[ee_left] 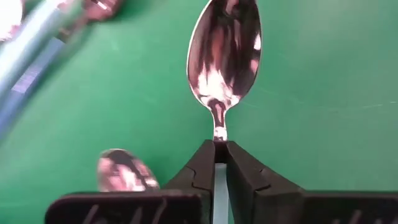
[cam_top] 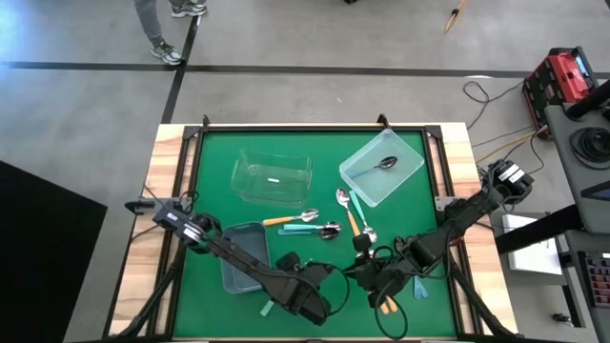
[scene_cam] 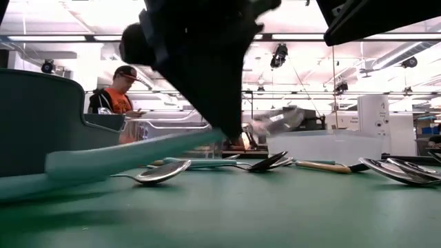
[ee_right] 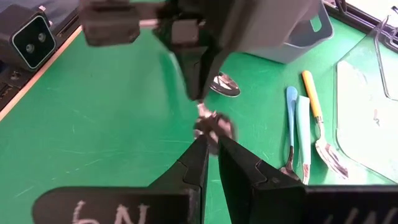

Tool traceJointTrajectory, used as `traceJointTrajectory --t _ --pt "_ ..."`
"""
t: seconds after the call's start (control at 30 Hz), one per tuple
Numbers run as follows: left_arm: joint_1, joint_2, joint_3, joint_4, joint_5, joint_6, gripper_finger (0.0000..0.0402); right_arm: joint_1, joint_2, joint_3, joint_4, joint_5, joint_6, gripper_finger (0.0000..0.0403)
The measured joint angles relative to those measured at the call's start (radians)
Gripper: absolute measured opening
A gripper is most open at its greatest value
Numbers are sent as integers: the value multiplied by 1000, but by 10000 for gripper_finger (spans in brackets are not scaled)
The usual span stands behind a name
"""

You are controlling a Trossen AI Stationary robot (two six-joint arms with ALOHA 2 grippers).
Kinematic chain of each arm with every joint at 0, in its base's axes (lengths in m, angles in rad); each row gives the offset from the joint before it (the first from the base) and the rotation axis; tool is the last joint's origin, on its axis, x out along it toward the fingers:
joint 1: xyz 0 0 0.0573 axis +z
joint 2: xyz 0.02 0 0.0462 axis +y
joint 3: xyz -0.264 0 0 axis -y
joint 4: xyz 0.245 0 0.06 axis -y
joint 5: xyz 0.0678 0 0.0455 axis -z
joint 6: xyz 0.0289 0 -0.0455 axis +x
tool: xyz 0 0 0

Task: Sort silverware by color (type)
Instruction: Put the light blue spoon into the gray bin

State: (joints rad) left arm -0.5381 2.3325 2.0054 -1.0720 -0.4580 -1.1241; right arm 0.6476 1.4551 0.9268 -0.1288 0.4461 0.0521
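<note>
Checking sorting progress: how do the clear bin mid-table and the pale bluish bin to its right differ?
The pale bluish bin holds one spoon; the clear bin shows none. The bluish bin sits diagonal to the edge of the table; the clear bin lies nearly square to it. Both are rectangular and open-topped.

You look down on a grey concrete floor (cam_top: 86, 114) crossed by dark tape lines (cam_top: 286, 69), with a red equipment case (cam_top: 560, 78) and loose cables (cam_top: 496, 114) at upper right. A person's shoes (cam_top: 167, 52) show at upper left. At table height, ceiling strip lights (scene_cam: 358, 36) glow overhead, and a person in a cap (scene_cam: 118, 93) stands at left.
</note>
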Motion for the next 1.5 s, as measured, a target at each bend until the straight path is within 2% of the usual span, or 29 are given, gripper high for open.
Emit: traceJointTrajectory --t 0.37,0.6,0.7,0.93,1.1,1.5 --pt "-5 -1 231 -335 -152 149 3 0 0 0 -19 0 0 28" --pt "-18 -3 350 -420 -155 297 1 0 0 0 -19 0 0 28" --pt "-46 -10 344 -375 -158 351 1 0 0 0 -19 0 4 28" --pt "-119 22 329 -205 -160 343 0 2 -1 0 -23 0 27 28" --pt "-149 53 321 -166 -226 302 0 7 -6 0 -18 0 53 28" --pt "-153 48 100 200 -232 386 0 90 -3 -2 -12 0 88 28"
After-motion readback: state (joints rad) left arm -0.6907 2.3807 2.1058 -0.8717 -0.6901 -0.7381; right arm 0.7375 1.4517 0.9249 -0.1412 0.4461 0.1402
